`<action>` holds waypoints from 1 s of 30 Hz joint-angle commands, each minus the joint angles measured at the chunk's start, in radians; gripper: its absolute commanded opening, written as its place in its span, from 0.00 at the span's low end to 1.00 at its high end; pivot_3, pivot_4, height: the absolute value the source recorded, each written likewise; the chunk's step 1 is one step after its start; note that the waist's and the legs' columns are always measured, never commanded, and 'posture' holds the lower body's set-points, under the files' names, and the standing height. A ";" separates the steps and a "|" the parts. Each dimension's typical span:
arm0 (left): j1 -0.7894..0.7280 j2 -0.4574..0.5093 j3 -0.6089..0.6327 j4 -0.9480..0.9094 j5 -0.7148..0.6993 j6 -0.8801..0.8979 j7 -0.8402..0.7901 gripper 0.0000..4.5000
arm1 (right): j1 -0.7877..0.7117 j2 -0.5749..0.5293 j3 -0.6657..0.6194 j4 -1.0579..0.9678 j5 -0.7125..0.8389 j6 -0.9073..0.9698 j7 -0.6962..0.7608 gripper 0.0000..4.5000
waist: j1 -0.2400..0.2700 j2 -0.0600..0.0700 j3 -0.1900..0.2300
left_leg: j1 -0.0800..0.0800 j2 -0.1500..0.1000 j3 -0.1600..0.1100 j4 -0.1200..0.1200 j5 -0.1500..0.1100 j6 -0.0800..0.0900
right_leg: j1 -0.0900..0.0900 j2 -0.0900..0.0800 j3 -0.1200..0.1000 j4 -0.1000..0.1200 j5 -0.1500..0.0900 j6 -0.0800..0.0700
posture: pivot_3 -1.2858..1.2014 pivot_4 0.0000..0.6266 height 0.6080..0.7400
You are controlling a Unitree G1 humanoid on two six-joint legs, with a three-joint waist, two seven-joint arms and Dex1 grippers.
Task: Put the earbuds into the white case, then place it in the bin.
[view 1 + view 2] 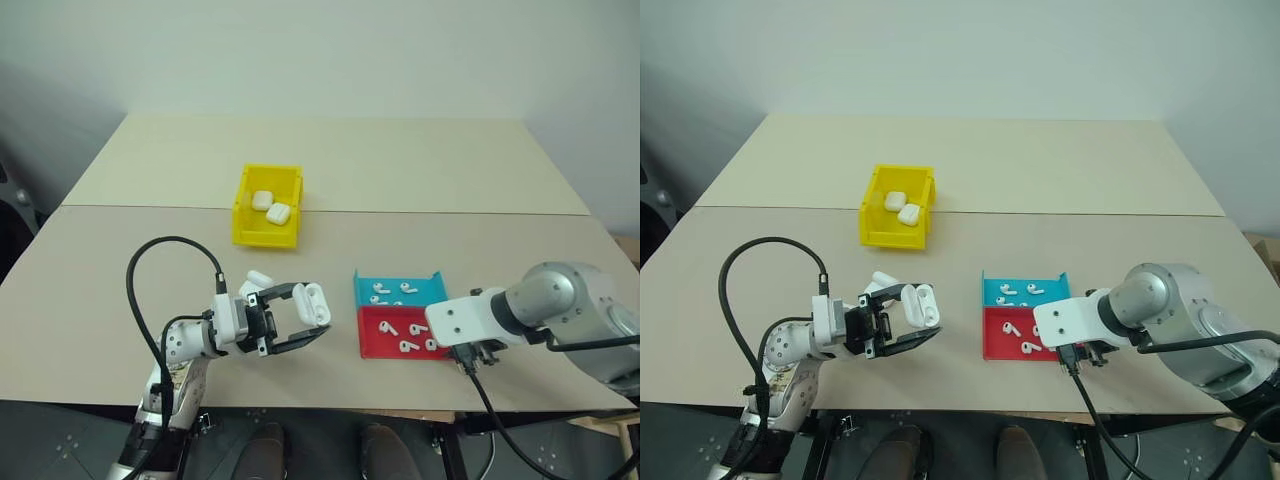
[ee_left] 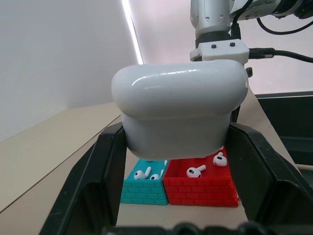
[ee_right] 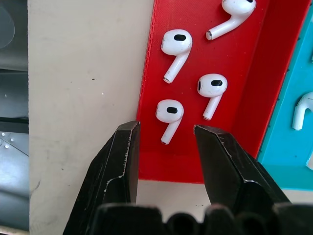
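on the tan worktop (image 1: 120,240) i see my left end effector (image 1: 300,318) clamping a white case (image 1: 312,302); my right end effector (image 3: 164,139) hangs parted over earbuds (image 3: 169,115) in the red tray (image 3: 195,161), yellow bin (image 1: 267,228) beyond.

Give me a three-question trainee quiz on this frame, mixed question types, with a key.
1. True or false: the left hand is shut on an open white case.
2. How many earbuds lie in the red tray in the right wrist view? A) two B) four C) six
3. Fill in: two closed white cases lie in the ___ bin.

Key: 1. true. 2. B; the right hand hangs over the nearest one, fingers apart. 3. yellow.
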 commanded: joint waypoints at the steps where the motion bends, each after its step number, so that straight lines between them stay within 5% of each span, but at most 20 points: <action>1: 0.004 0.018 -0.009 -0.050 0.007 0.005 0.021 0.61 | -0.032 0.026 0.008 0.007 -0.039 0.009 0.004 0.48 | -0.001 0.000 0.000 | 0.000 0.000 0.000 0.000 0.000 0.000 | 0.000 0.000 0.000 0.000 0.000 0.000 | 0.52 0.24 1.00; 30: 0.028 0.061 -0.020 -0.110 0.015 0.060 0.114 0.61 | -0.014 0.100 0.038 0.080 -0.101 -0.017 0.025 0.48 | 0.000 0.000 0.000 | 0.000 0.000 0.000 -0.001 0.000 0.000 | 0.000 0.000 0.000 0.000 0.000 0.000 | 0.52 0.24 1.00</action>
